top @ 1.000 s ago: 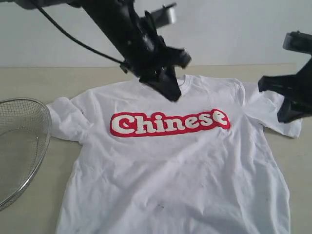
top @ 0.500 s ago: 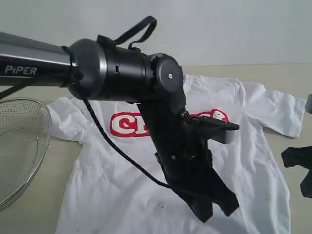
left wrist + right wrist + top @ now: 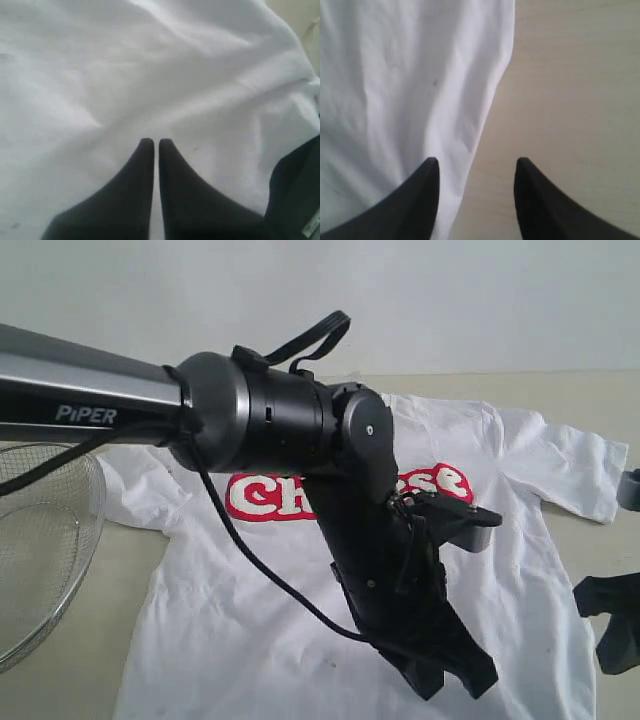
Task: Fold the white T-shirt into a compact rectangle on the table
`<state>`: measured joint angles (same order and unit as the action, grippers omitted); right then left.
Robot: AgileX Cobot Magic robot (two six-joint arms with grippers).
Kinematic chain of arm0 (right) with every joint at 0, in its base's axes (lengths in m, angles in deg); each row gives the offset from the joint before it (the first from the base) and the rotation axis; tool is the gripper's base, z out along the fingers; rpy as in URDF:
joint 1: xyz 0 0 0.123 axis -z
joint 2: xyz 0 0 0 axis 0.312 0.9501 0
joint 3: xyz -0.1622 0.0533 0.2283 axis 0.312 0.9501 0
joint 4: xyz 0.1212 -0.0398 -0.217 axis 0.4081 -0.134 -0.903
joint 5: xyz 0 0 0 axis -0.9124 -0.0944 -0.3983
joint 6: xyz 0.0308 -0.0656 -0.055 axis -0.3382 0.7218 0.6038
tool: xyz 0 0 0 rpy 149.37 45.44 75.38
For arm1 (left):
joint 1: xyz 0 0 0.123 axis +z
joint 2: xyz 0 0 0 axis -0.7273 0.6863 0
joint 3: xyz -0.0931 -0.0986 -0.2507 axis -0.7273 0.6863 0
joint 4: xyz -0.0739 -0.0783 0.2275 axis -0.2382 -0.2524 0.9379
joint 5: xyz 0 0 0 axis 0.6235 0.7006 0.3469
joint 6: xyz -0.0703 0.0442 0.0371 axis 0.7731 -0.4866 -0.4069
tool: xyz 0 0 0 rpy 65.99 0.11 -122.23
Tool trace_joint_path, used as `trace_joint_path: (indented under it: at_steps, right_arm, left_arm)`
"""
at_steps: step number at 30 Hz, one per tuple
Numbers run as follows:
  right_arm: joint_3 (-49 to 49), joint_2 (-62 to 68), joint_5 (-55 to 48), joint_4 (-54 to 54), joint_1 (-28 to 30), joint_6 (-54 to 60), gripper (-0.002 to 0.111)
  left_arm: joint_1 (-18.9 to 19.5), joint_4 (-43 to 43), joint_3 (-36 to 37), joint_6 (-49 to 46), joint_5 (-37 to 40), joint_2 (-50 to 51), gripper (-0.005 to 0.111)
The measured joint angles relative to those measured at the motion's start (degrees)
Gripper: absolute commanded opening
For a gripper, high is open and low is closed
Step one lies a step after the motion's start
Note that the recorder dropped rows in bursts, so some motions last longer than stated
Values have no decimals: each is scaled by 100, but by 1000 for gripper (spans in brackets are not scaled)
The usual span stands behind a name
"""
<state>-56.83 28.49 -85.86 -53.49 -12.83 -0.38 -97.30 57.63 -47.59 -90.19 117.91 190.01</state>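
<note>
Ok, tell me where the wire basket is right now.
In the exterior view, the wire basket sits on the table at the far left, beside a sleeve of the white T-shirt.

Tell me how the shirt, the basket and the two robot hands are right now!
white T-shirt: spread flat on the table, print side up, not folded yet.
left gripper: shut, empty, over the shirt.
right gripper: open, empty, one finger over the shirt's edge, the other over bare table.
wire basket: sitting on the table beside a sleeve.
</note>
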Motion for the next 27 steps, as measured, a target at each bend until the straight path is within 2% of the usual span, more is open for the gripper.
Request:
trace_joint_path:
  at_steps: [8,16,21,23,27]
  right_arm:
    - [0,517,322,205,0,119,43]
    - [0,1151,630,315,0,201,43]
    - [0,1475,798,417,-58,215,43]
    - [0,1576,861,428,-176,215,38]
    - [0,1717,957,452,-372,227,16]
  left_arm:
    - [26,372,0,84,-87,292,5]
    - [453,411,0,268,-137,292,5]
    - [500,430,0,277,-137,292,5]
    - [500,430,0,277,-137,292,5]
    - [500,430,0,277,-137,292,5]
